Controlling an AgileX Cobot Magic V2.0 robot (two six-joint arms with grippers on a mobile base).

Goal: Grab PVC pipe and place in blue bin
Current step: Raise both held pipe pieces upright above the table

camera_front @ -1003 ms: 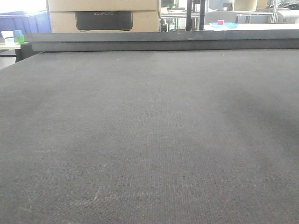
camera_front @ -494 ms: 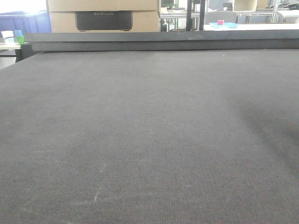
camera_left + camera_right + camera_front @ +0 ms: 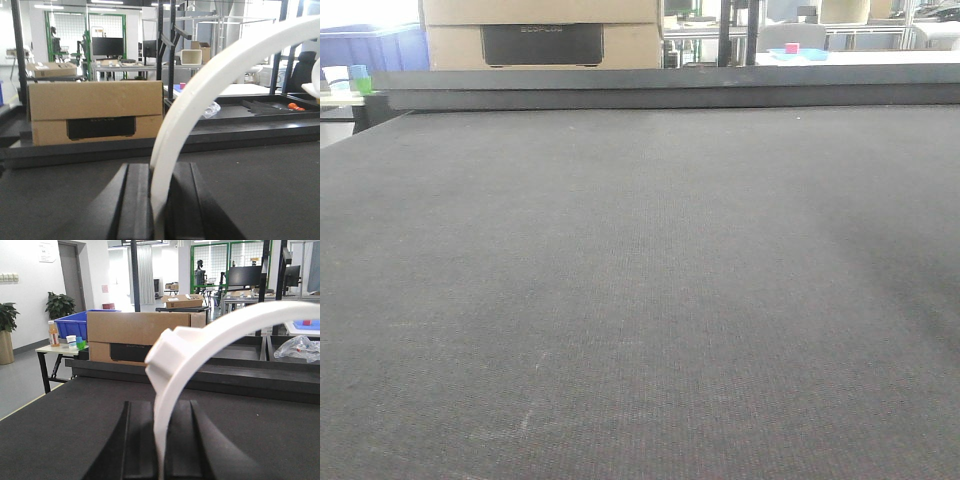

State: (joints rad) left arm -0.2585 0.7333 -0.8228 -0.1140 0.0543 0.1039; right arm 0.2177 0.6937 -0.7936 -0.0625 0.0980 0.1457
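My left fingers [image 3: 135, 205] are pinching the PVC pipe [image 3: 167, 150], one black finger pressed to each side of it; the white pipe stands up from between them at six o'clock and bends away in a long arc toward two o'clock, leaving the left wrist view at its upper right corner; my right fingers [image 3: 137, 440] pinch a white curved pipe the same way, and here it rises from six o'clock, carries a thicker collar [image 3: 170, 355] just above the fingers, then sweeps off toward two o'clock; whether both pairs of fingers hold one and the same pipe I cannot tell; under and beyond the fingers lies the dark grey table [image 3: 640, 300], flat and finely textured, with a raised dark rail along its far edge at twelve o'clock; past that rail sits a brown carton [image 3: 95, 112] with a black panel on its front; in the right wrist view, at ten o'clock and well apart from the pipe, a blue bin [image 3: 72, 324] stands beside the carton, behind a small side table [image 3: 55, 349] bearing a bottle [image 3: 52, 332] and a few small cups [image 3: 75, 341]
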